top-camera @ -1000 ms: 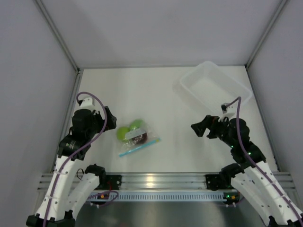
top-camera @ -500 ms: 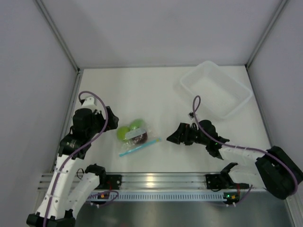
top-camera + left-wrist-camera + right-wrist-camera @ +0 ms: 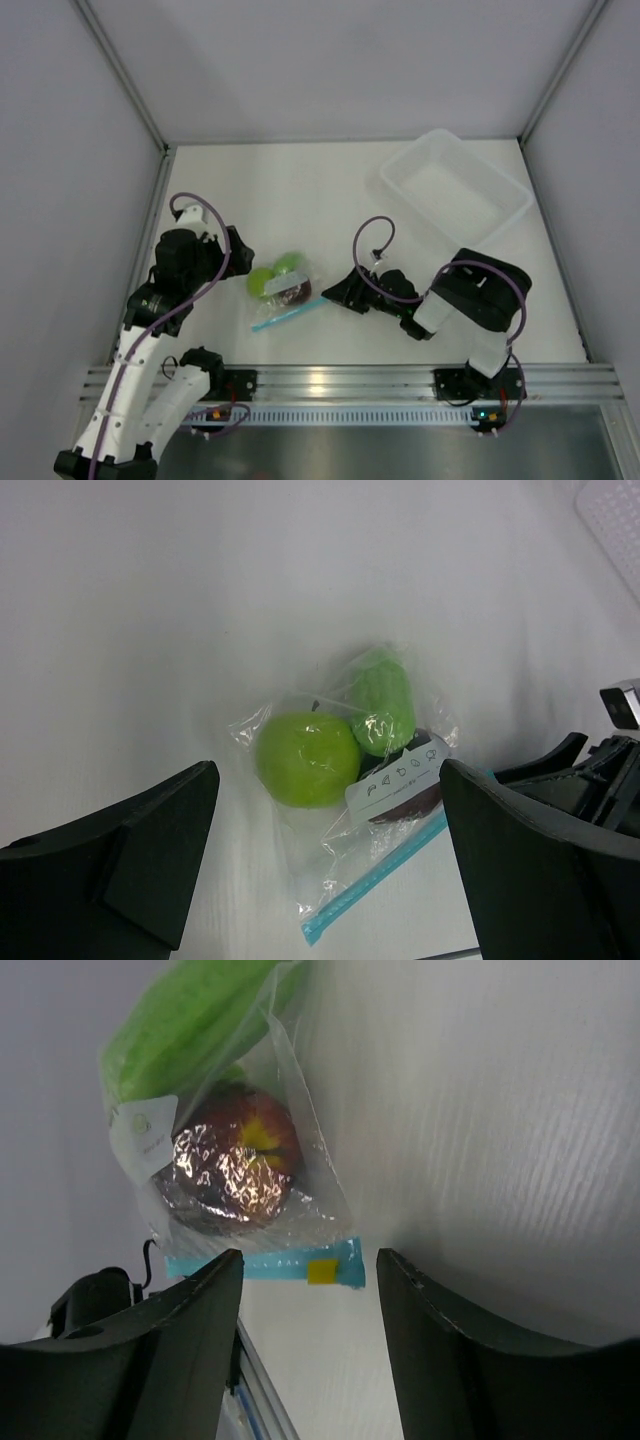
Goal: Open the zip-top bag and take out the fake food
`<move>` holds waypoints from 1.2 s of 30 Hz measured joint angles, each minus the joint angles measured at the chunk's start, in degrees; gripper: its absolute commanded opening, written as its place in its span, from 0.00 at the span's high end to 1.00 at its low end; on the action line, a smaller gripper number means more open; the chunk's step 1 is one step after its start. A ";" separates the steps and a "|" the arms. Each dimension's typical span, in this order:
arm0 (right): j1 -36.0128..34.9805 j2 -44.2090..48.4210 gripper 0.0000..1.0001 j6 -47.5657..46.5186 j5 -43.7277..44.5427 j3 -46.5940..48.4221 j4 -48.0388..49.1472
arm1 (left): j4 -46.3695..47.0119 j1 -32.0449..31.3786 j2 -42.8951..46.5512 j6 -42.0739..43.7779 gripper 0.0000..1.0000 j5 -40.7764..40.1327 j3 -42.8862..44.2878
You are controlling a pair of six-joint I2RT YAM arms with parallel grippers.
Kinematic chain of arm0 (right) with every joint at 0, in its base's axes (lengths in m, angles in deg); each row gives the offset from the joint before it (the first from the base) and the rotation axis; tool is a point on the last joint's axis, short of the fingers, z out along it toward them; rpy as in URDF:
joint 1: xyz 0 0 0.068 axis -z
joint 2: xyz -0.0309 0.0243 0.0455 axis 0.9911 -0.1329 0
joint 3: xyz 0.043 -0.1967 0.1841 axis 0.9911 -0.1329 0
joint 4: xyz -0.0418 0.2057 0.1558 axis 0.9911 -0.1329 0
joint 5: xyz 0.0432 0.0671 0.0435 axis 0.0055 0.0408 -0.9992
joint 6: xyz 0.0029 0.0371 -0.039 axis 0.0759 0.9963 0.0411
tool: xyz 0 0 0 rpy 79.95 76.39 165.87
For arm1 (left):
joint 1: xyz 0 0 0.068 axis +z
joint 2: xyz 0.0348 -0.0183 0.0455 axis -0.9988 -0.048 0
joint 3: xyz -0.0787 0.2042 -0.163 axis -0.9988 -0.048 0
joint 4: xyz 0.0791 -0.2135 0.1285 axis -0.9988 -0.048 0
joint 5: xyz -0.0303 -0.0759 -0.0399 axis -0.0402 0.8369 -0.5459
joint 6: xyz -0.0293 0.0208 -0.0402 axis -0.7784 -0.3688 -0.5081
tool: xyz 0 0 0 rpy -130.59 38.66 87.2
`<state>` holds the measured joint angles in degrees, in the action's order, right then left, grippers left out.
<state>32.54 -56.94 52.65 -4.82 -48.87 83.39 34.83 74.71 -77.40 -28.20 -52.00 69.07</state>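
Right wrist view: the zip-top bag (image 3: pixel 300 1210) lies on the table (image 3: pixel 480 1110) between the arms, its film light, limp and slippery — best pinched at the stiffer blue zipper strip (image 3: pixel 262 1263), just ahead of the right gripper (image 3: pixel 308 1260) and its parted, empty jaws — while the left gripper (image 3: pixel 328 772) gapes wide, holding nothing.

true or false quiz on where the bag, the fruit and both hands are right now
1. The fake food is all inside the zip-top bag. True.
2. The left hand grips the bag. False: it is open beside the bag, not closed on it.
3. The bag lies in the white tray. False: it lies on the table, and the tray stands far right.
4. The right hand is by the bag's blue zipper strip, fingers apart. True.
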 measured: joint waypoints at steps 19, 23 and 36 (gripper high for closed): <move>-0.42 -7.30 1.00 -2.10 5.49 2.54 9.40 | 0.02 -1.07 -0.90 0.11 0.02 0.61 0.00; -0.39 3.04 1.00 -9.86 5.64 3.67 1.09 | 0.04 -1.09 -1.38 0.24 0.02 1.27 0.00; -1.55 28.98 1.00 -45.40 6.60 26.88 -50.53 | 0.96 -1.97 -12.44 -0.13 0.02 14.97 17.18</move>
<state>30.99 -27.96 7.25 1.78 -21.98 32.86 35.79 72.75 -89.84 -28.33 -37.03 86.25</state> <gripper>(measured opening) 0.094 0.982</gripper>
